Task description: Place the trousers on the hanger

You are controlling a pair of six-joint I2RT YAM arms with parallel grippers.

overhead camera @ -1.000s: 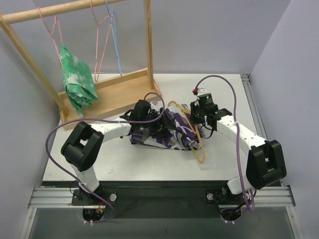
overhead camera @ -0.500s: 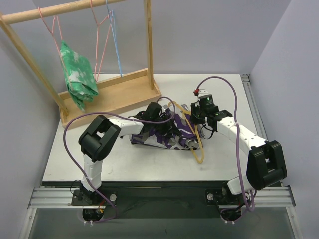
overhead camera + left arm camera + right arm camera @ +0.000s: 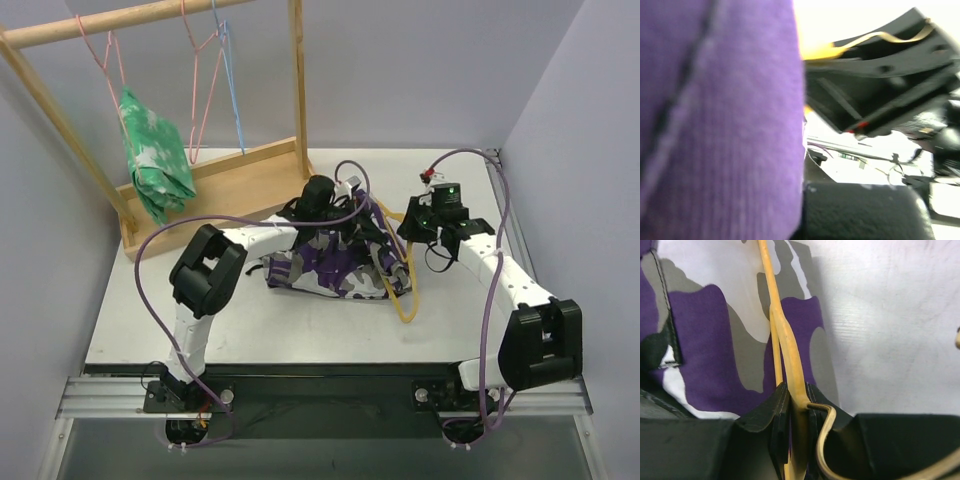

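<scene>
The camouflage trousers [image 3: 330, 272] lie bunched mid-table, with one fold pulled up in a peak to my left gripper [image 3: 336, 214]. That gripper is shut on the cloth. In the left wrist view purple fabric [image 3: 715, 125] fills the left half. My right gripper [image 3: 796, 390] is shut on the neck of the yellow hanger [image 3: 789, 347], just below its hook. It holds the hanger upright at the trousers' right end, with camouflage cloth [image 3: 705, 340] right behind the wire. The hanger's [image 3: 406, 300] lower corner rests on the table, below my right gripper [image 3: 413, 228].
A wooden rack [image 3: 215, 188] stands at the back left. On its rail hang pink hangers [image 3: 197, 95], a blue hanger [image 3: 234, 95] and a green-and-white garment [image 3: 155, 170]. The table's right edge [image 3: 500, 200] is close to my right arm.
My left gripper has moved right and away, closed on the trousers and drawn a fold up. My right gripper has shifted right and back with the hanger.
</scene>
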